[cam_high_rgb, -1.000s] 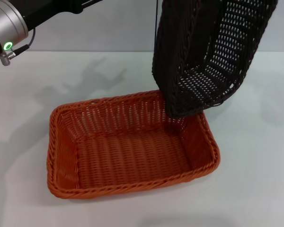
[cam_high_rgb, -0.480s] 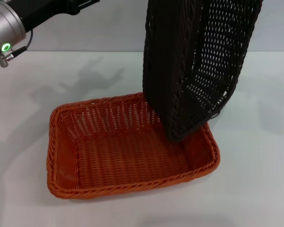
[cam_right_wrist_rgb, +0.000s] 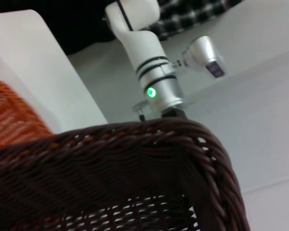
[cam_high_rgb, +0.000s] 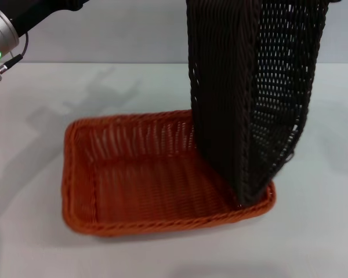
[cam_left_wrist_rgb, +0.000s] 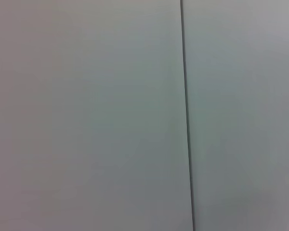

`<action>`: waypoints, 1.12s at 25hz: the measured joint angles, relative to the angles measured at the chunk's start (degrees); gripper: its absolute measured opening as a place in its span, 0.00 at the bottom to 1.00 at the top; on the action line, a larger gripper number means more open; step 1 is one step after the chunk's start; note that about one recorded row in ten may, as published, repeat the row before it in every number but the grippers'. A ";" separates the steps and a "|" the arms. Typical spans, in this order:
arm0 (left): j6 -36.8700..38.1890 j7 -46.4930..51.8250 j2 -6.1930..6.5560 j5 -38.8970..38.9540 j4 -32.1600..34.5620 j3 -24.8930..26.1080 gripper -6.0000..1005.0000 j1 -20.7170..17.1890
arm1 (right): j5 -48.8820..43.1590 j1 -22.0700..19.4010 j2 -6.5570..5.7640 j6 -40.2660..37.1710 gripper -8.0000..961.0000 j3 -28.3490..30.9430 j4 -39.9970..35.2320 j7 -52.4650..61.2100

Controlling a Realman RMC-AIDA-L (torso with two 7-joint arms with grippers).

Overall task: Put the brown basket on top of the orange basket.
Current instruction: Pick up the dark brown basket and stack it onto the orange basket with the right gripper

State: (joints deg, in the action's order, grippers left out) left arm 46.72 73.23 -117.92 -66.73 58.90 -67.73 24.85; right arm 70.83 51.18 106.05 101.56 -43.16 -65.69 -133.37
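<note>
Brown basket point(cam_high_rgb: 249, 98) hangs on end, corner inside orange basket point(cam_high_rgb: 133, 185); jaws unseen.

brown basket point(cam_high_rgb: 249, 98) on end, low corner in orange basket point(cam_high_rgb: 139, 179) right part | orange basket on table point(cam_high_rgb: 35, 145)

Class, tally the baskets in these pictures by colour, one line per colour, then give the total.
Brown basket: 1
Orange basket: 1
Total: 2
</note>
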 joint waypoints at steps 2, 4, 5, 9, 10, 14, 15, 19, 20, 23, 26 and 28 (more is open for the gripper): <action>0.04 -0.26 0.01 0.09 -0.39 0.03 0.84 0.18 | 0.09 -0.03 0.15 0.22 0.13 -1.33 -0.09 0.00; 0.07 -0.46 0.00 0.10 -0.61 0.05 0.84 0.29 | 1.15 -0.27 0.21 0.53 0.13 -3.83 -0.19 -0.01; 0.07 -0.46 0.00 0.10 -0.61 0.05 0.84 0.29 | 1.15 -0.27 0.21 0.53 0.13 -3.83 -0.19 -0.01; 0.14 -0.60 -0.01 0.10 -0.71 0.06 0.84 0.30 | 2.09 -0.54 0.34 0.94 0.13 -7.76 -0.28 0.00; 0.14 -0.60 -0.01 0.10 -0.71 0.06 0.84 0.30 | 2.09 -0.54 0.34 0.94 0.13 -7.76 -0.28 0.00; 0.42 -1.05 -0.03 0.10 -0.91 0.05 0.84 0.29 | 2.29 -0.15 1.01 0.94 0.13 -10.23 0.08 -0.01; 0.42 -1.05 -0.03 0.10 -0.91 0.05 0.84 0.29 | 2.29 -0.15 1.01 0.94 0.13 -10.23 0.08 -0.01; 1.29 -1.07 -0.03 0.09 -1.06 0.05 0.84 0.29 | 2.30 0.14 1.89 0.82 0.14 -13.38 0.15 -0.01; 1.56 -1.07 -0.03 0.09 -1.07 0.06 0.84 0.28 | 2.30 0.14 1.89 0.82 0.13 -13.38 0.15 -0.01; 1.92 -1.08 -0.04 0.08 -1.12 0.37 0.84 0.23 | 2.33 0.60 1.99 0.76 0.13 -15.96 0.07 -0.04; 2.38 -1.08 -0.03 0.08 -1.24 0.64 0.84 0.18 | 1.84 1.11 2.00 0.72 0.13 -18.45 -0.22 -0.05; 2.53 -1.08 -0.03 0.07 -1.25 0.68 0.84 0.13 | 1.10 1.54 2.01 0.70 0.13 -19.04 -0.09 -0.05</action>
State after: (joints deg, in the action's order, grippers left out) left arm 49.25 72.15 -117.95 -66.66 57.65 -67.04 24.98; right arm 71.93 52.72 108.06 102.26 -62.20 -65.79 -133.42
